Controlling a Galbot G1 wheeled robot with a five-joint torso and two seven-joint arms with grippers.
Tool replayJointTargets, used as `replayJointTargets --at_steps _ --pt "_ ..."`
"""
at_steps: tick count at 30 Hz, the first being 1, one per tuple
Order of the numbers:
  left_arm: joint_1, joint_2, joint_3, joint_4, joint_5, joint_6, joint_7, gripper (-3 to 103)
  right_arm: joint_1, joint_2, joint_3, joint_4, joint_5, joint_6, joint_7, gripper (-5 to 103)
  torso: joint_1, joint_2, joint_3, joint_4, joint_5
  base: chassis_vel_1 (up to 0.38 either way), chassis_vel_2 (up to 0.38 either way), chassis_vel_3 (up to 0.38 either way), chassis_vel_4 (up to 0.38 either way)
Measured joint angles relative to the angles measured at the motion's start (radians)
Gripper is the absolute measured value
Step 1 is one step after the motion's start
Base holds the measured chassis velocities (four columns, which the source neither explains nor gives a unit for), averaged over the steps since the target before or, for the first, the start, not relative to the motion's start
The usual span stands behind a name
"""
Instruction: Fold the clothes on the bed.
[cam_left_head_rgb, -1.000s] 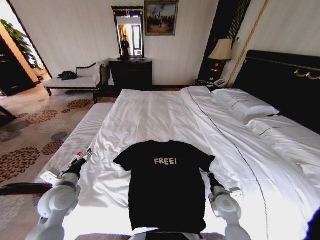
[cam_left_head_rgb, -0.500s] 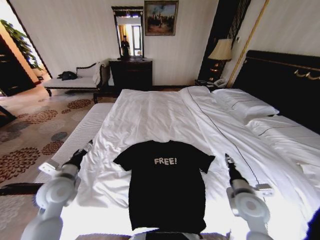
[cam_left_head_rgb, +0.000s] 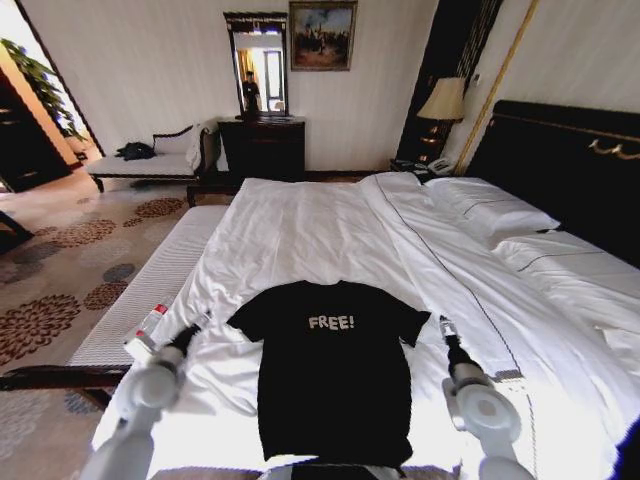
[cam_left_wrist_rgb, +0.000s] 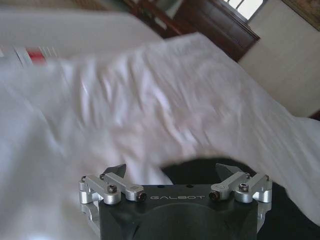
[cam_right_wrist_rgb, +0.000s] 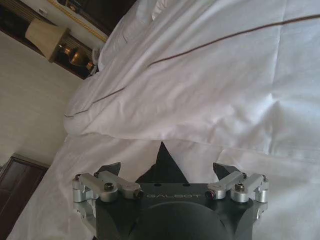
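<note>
The black T-shirt (cam_left_head_rgb: 335, 385) with white "FREE!" lettering lies flat, chest up, on the white bed (cam_left_head_rgb: 300, 230). My left gripper (cam_left_head_rgb: 196, 324) hovers open just outside the shirt's left sleeve. In the left wrist view that gripper (cam_left_wrist_rgb: 171, 171) has its jaws spread over the white sheet at the edge of the black fabric (cam_left_wrist_rgb: 292, 217). My right gripper (cam_left_head_rgb: 443, 325) is open beside the right sleeve. The right wrist view shows the gripper (cam_right_wrist_rgb: 167, 171) with the pointed sleeve tip (cam_right_wrist_rgb: 163, 157) between its spread fingers, nothing gripped.
A white-cushioned bench (cam_left_head_rgb: 145, 290) runs along the bed's left side, with patterned carpet (cam_left_head_rgb: 60, 260) beyond. Pillows (cam_left_head_rgb: 490, 212) and the dark headboard (cam_left_head_rgb: 570, 165) stand at the right. A dresser with mirror (cam_left_head_rgb: 262, 145) and a lamp (cam_left_head_rgb: 443, 100) are at the far wall.
The left gripper has swung inward from the bed's edge toward the shirt's left sleeve. The right gripper moved out from the shirt's side and forward, and now sits level with the right sleeve.
</note>
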Motion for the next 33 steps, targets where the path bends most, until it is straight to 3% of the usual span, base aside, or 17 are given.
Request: replayJointTargets --at_steps 5,8,23,33 --pt "-0.021 -0.045 0.060 0.032 -0.121 -0.007 0.047 100 0.012 -0.003 -0.006 -0.006 0.000 0.000 0.002 100 0.000 0.000 0.000 -0.0002 0.0000 0.000 0.000 0.000 0.000" --pt "-0.035 -0.073 0.088 0.056 -0.142 -0.004 0.061 100 0.013 -0.002 -0.011 -0.006 0.000 0.000 0.002 100 0.000 0.000 0.000 -0.0002 -0.0002 0.000 0.000 0.000 0.000" --pt "-0.065 -0.164 0.117 0.114 -0.169 -0.017 0.106 100 0.002 -0.016 -0.017 0.008 0.012 -0.002 0.008 100 0.000 0.000 0.000 -0.0001 -0.0002 0.000 0.000 0.000 0.000" --pt "-0.034 -0.149 0.077 -0.003 -0.232 -0.046 0.120 100 -0.010 -0.011 -0.033 0.031 0.011 -0.004 0.015 100 0.000 0.000 0.000 -0.0001 -0.0002 0.000 0.000 0.000 0.000"
